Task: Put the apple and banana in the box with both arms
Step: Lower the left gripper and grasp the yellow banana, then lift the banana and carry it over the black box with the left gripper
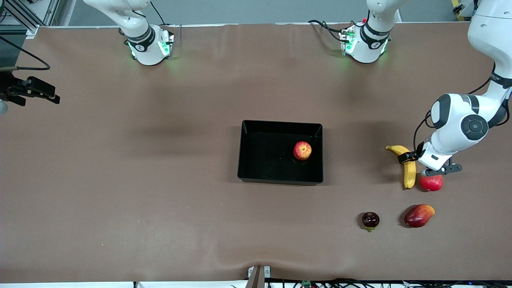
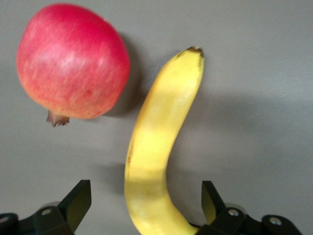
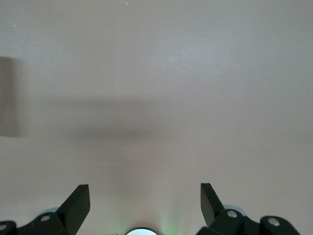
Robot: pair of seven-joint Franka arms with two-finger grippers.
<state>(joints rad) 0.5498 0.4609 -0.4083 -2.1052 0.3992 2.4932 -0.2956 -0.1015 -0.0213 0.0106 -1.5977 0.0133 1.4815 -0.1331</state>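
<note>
Right now I have the left gripper [image 2: 144, 203] low over the banana [image 1: 407, 168], with its fingers [image 2: 78, 200] spread wide, one on each side of the fruit and neither touching it, so nothing is held. In the left wrist view the banana runs out from between the fingers, its dark tip pointing away from them, and the red crowned fruit [image 2: 73, 61] lies just beside that outer stretch but apart from it.

The apple [image 1: 302, 150] already sits inside the box [image 1: 280, 178], near the wall toward the left arm's end of the table [image 1: 160, 180]. So I judge only the banana is left to move.

I expect the banana to be light, fairly firm under its peel, yet easy to bruise, and its smooth skin may slip. It is curved, so I would close across the thick middle section lying between the fingers, gently, rather than at a tapered end where it could pivot. Its neighbour is near enough that a sideways drag could nudge it.

The right gripper [image 3: 144, 200] waits over bare table, with its fingers wide apart and empty.
</note>
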